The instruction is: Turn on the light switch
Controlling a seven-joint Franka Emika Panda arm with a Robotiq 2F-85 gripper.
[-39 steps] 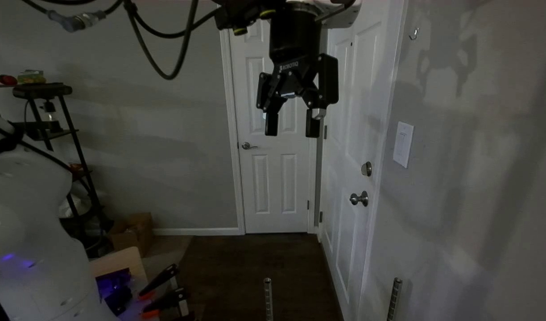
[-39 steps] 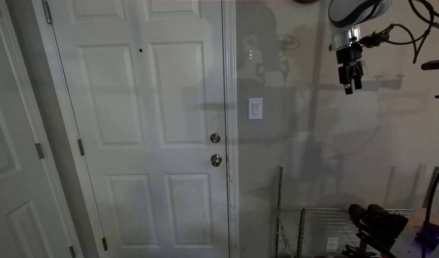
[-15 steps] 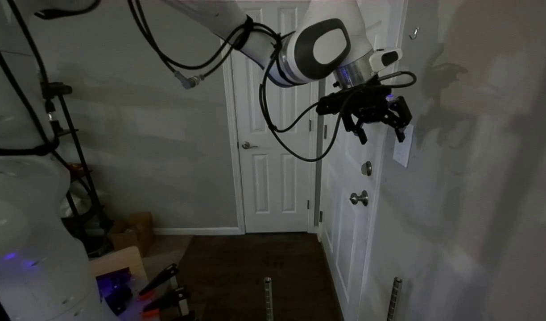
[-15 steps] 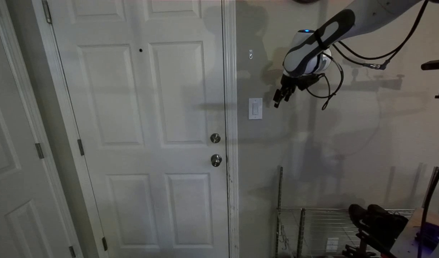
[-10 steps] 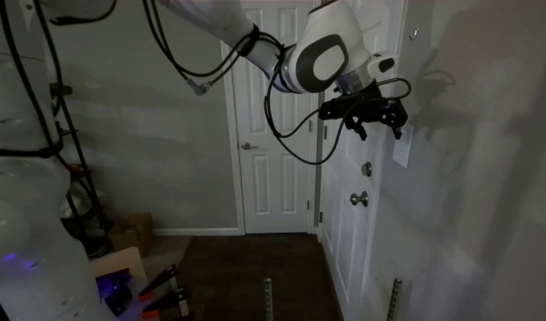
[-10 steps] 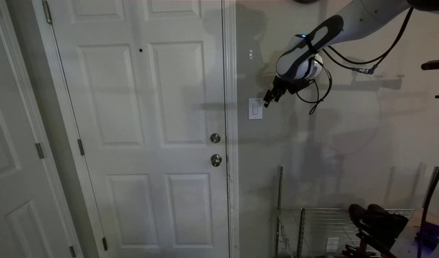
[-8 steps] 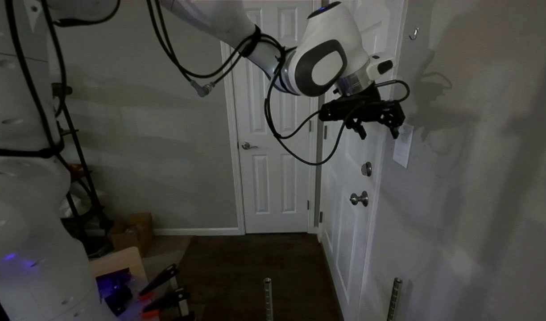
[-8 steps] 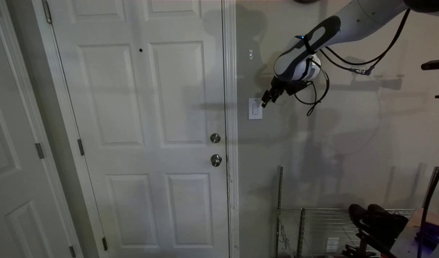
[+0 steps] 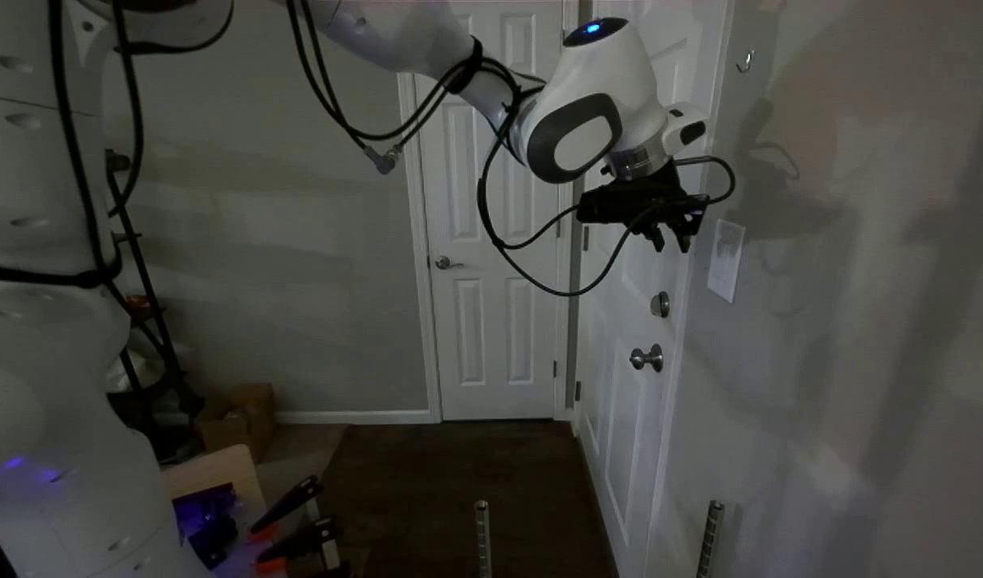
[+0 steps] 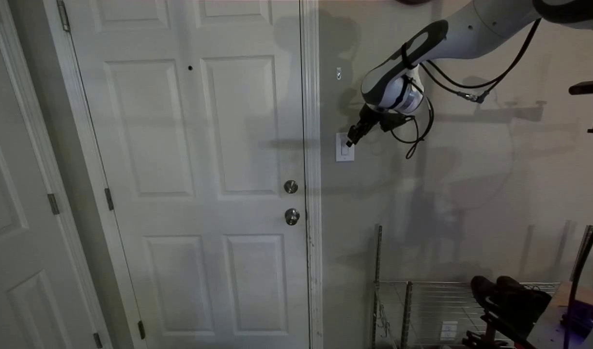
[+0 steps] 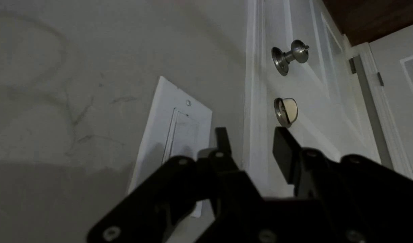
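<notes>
The light switch [image 9: 727, 261] is a pale upright plate on the grey wall beside the door, visible in both exterior views. In the wrist view the switch [image 11: 186, 131] lies left of the jaws, its lower part hidden behind the near finger linkage. My gripper [image 9: 672, 247] hangs just beside the plate, with a visible gap from it in that exterior view. Seen from the other angle, the gripper [image 10: 350, 143] overlaps the plate's upper right part. Between the fingertips of the gripper [image 11: 250, 131] there is a partial gap holding nothing, so it is open.
The white door carries a round knob [image 10: 292, 216] with a deadbolt [image 10: 290, 186] above it. A small hook [image 9: 745, 61] sticks out of the wall above the switch. Below stands a wire rack [image 10: 427, 286] with dark items. A cable [image 9: 491, 233] loops from the arm.
The arm has swung over from well away from the switch, the fingertips now overlapping the plate in an exterior view. During the last half second the fingers have come closer together.
</notes>
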